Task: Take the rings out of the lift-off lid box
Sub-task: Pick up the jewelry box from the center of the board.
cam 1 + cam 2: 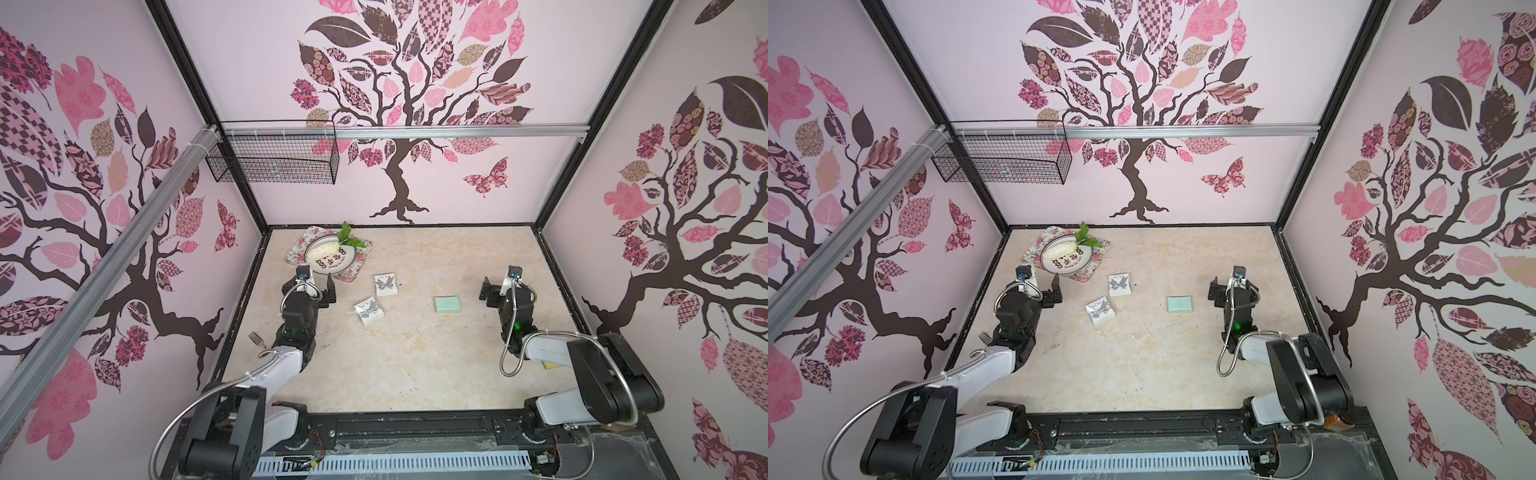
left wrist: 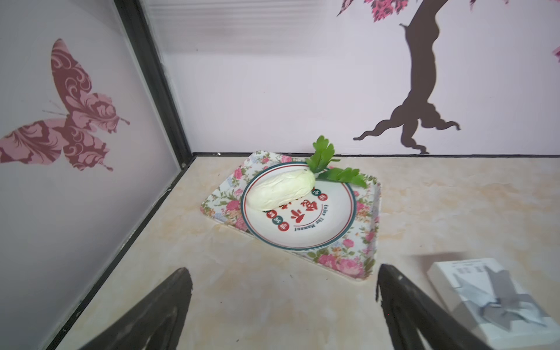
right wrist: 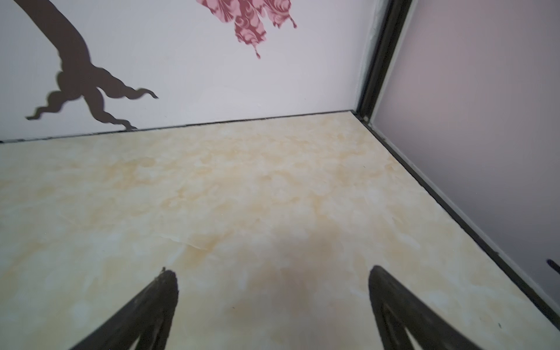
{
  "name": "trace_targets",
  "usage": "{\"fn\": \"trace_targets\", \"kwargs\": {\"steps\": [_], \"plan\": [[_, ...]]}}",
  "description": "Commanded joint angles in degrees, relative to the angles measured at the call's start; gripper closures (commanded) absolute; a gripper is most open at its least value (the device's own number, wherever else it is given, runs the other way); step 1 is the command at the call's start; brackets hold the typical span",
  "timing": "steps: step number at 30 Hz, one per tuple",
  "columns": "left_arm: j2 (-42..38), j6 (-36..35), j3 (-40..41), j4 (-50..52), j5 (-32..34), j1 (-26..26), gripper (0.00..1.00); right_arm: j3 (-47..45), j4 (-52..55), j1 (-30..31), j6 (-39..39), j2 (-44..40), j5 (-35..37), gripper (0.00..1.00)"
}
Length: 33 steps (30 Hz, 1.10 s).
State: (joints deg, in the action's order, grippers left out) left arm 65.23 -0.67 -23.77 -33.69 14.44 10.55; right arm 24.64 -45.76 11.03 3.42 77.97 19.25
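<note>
The rings are hidden. Three small closed boxes lie on the marble table. Two are white with a grey bow print, one point(image 1: 386, 284) point(image 1: 1120, 284) further back than the other point(image 1: 369, 311) point(image 1: 1100, 311). The third is mint green point(image 1: 447, 304) point(image 1: 1179, 304). I cannot tell which is the lift-off lid box. My left gripper point(image 1: 311, 286) point(image 1: 1034, 286) point(image 2: 284, 272) hovers open and empty left of the white boxes, one of which point(image 2: 491, 300) shows in the left wrist view. My right gripper point(image 1: 505, 286) point(image 1: 1232, 286) point(image 3: 272, 272) stands open and empty right of the green box.
A floral tray point(image 1: 353, 272) point(image 2: 366, 239) at the back left carries a plate point(image 2: 327, 218) with a white radish toy point(image 2: 280, 191). A fork point(image 1: 257, 340) lies by the left arm. A wire basket point(image 1: 274, 158) hangs on the back wall. Walls enclose three sides.
</note>
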Motion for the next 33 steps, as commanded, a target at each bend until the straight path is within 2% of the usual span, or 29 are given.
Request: {"fn": "trace_targets", "kwargs": {"steps": [1,4,6,11,15,20,27,30,33], "plan": [[-7.0,-0.3,-5.8,19.1,2.2,2.9,0.02,9.7,25.0,0.2,7.3,-9.9,-1.8,0.00],[-14.2,0.2,-6.0,26.8,-1.1,7.7,0.02,14.7,39.3,0.3,8.6,-13.4,-9.7,0.00],[-16.2,1.0,-7.0,30.1,-5.3,10.4,0.02,17.7,48.0,0.4,10.1,-14.7,-12.7,0.00],[-13.2,0.8,-11.0,37.1,-16.7,23.0,0.02,23.0,60.9,1.6,12.9,-14.1,-19.0,0.00],[-12.9,0.1,-6.6,32.4,-21.4,29.3,0.02,26.1,65.0,6.9,11.7,-10.6,-15.1,0.00],[-13.0,1.4,0.4,21.6,-27.2,30.4,0.02,28.7,67.0,12.9,11.4,-2.1,-11.4,0.00],[-14.5,-2.4,6.6,12.5,-26.9,30.4,0.02,29.3,64.7,16.9,12.9,3.6,-11.7,0.00],[-16.6,-2.9,7.8,12.6,-26.3,30.4,0.02,30.1,64.6,17.7,12.9,6.8,-12.0,0.00],[-17.8,-4.8,6.5,18.1,-27.4,30.4,0.02,31.2,64.6,17.7,12.5,10.1,-11.7,0.00]]}}
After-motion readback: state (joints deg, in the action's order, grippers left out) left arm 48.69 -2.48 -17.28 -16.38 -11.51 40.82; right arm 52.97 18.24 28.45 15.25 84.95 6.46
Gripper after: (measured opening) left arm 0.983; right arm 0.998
